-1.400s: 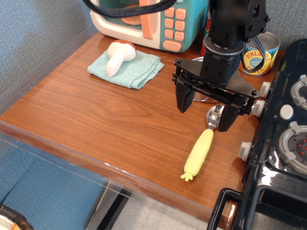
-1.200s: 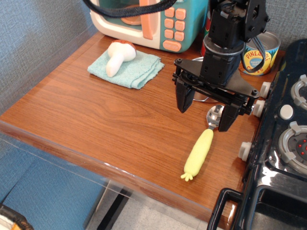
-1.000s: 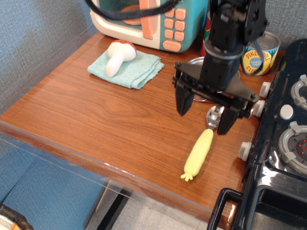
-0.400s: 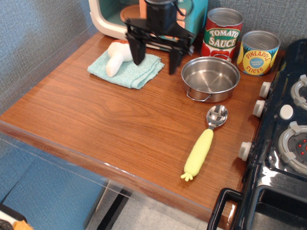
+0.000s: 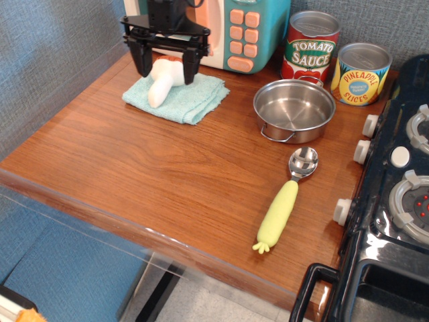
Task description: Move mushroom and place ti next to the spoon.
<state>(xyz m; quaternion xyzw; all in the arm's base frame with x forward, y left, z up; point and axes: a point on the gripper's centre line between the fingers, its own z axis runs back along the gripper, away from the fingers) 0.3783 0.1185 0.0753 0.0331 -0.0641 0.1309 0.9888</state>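
The mushroom lies on a teal cloth at the back left of the table, its white stem pointing to the front left and its reddish cap at the back. My gripper hangs open right over it, one finger on each side of the cap end; I cannot tell whether the fingers touch it. The spoon lies at the front right, its metal bowl toward the back and its yellow-green handle toward the table's front edge.
A steel pot stands behind the spoon. A tomato sauce can and a pineapple can stand at the back right. A toy microwave is behind the cloth. A dark toy stove borders the right side.
My gripper has swung from above the spoon and pot leftward and back to the mushroom on the cloth, staying open. The pot and spoon now show in full.
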